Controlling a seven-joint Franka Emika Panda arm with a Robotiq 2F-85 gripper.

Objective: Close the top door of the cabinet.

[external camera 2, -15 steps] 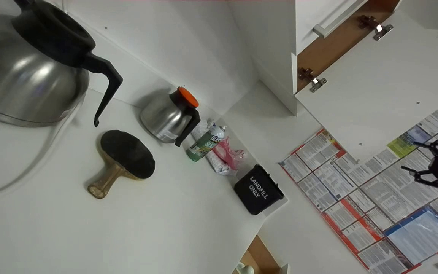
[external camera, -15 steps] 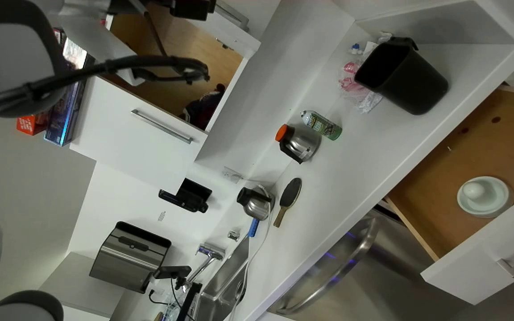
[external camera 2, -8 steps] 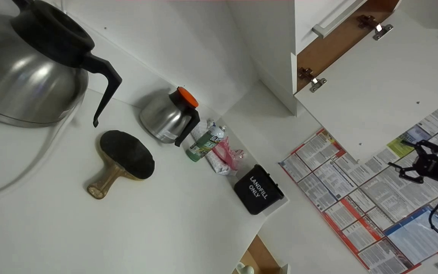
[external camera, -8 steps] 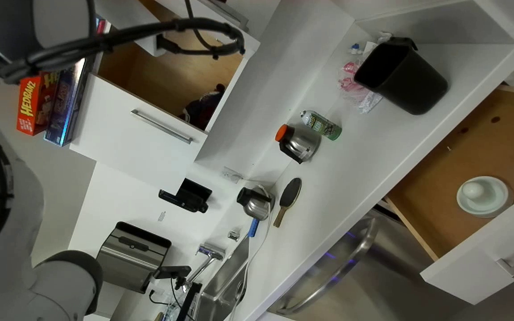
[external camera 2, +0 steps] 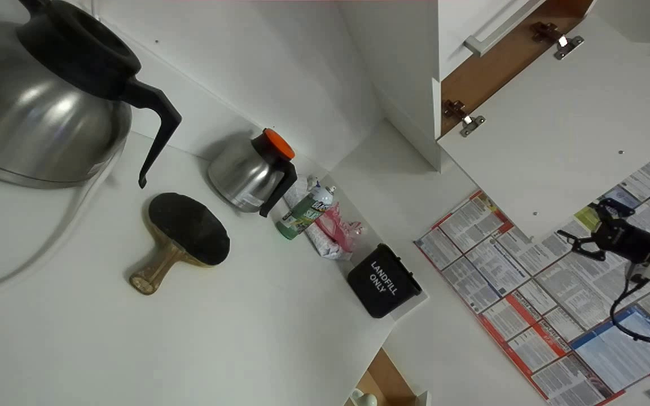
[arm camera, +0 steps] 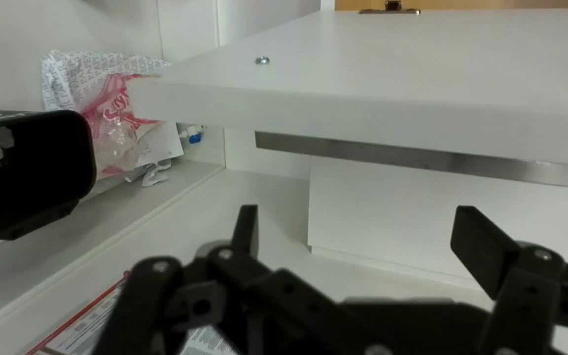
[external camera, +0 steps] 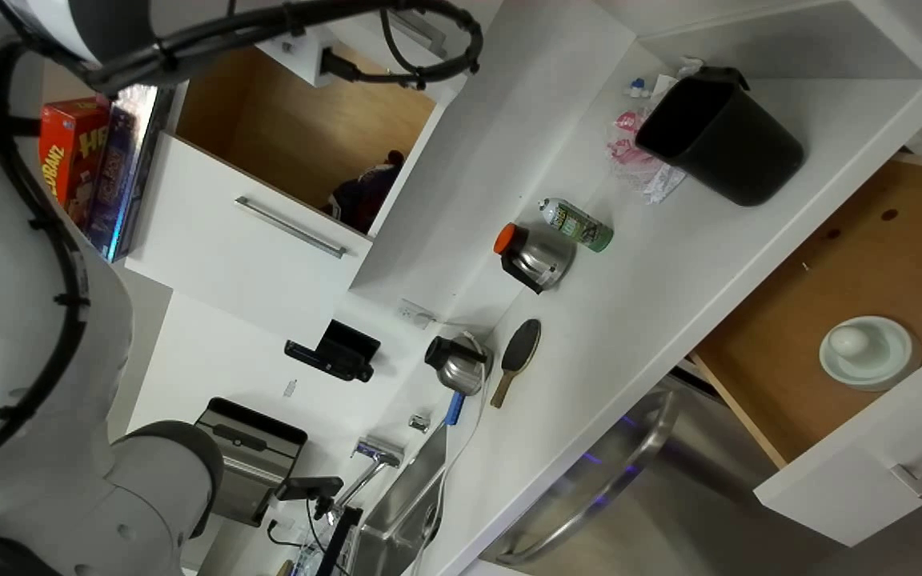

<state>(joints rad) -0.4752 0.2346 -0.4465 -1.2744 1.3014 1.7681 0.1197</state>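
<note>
The cabinet (external camera: pixel 301 152) has a light brown wood interior, and its white top door (external camera 2: pixel 556 135) stands open on two metal hinges. I see the door's plain inner face; its outer face with the sign is hidden. In the wrist view the door (arm camera: pixel 387 64) crosses the upper picture, free edge towards me, with a silver strip, probably its handle (arm camera: pixel 412 162), on its other side. My gripper (external camera 2: pixel 580 218) is open and empty near the door's free edge. In the wrist view its fingertips (arm camera: pixel 356 227) show below the door in the picture, apart from it.
A neighbouring white cabinet door (external camera: pixel 237 232) is shut. Game boxes (external camera: pixel 81 152) sit on top. The counter (external camera: pixel 629 264) holds a black bin (external camera: pixel 725 136), a spray can (external camera: pixel 577 224), carafes and a paddle (external camera: pixel 519 348). Posters (external camera 2: pixel 573 276) cover the wall. A drawer (external camera: pixel 853 264) stands open.
My gripper has moved left towards the door's free edge in an exterior view, staying open and turning slightly. The arm has swung further into the picture elsewhere. The door has not moved.
</note>
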